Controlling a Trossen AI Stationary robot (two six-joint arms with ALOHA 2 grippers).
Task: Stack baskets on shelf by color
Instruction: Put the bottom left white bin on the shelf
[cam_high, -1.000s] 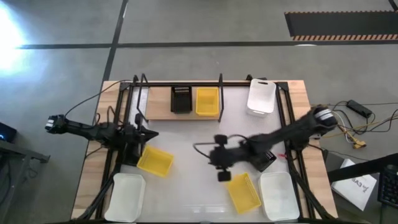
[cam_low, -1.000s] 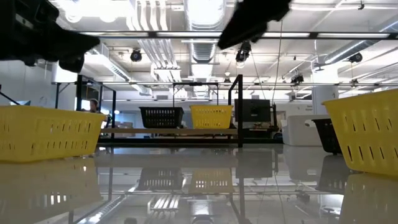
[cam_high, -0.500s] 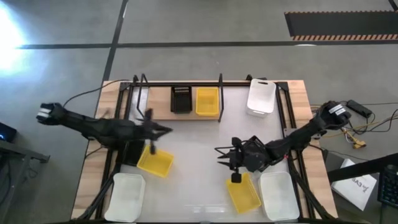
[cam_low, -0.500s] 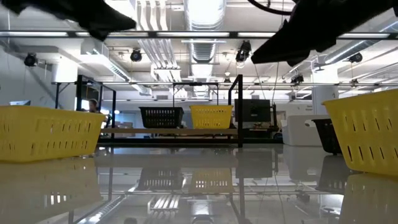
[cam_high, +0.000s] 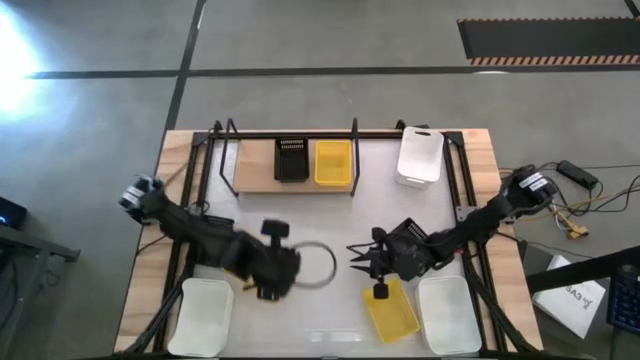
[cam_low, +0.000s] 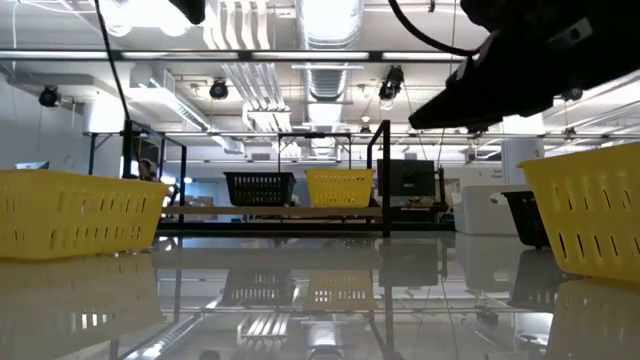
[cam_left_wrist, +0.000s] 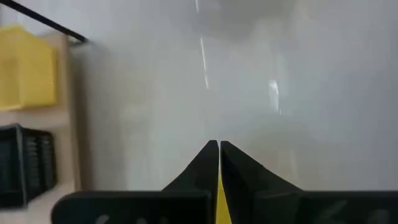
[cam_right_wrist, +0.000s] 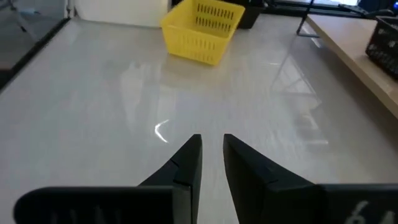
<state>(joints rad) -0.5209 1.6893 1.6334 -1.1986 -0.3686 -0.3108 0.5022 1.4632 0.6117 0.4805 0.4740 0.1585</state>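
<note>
The shelf, a wooden board in a black wire frame at the far side, carries a black basket and a yellow basket; both also show in the low view, black and yellow. My left gripper is shut and empty in the air above a yellow basket that rests on the table; from above my arm hides it, and a yellow sliver shows under the fingers. My right gripper is slightly open and empty, pointing toward the table's left, beside another yellow basket.
White baskets lie at the near left, near right and far right. A black basket stands at the right, hidden under my right arm in the high view. The table's middle is bare.
My left gripper has swung from the table's left side toward the right and the near edge, ending over the left yellow basket. My right gripper has drawn back a little toward the table's right. The baskets have kept their places.
</note>
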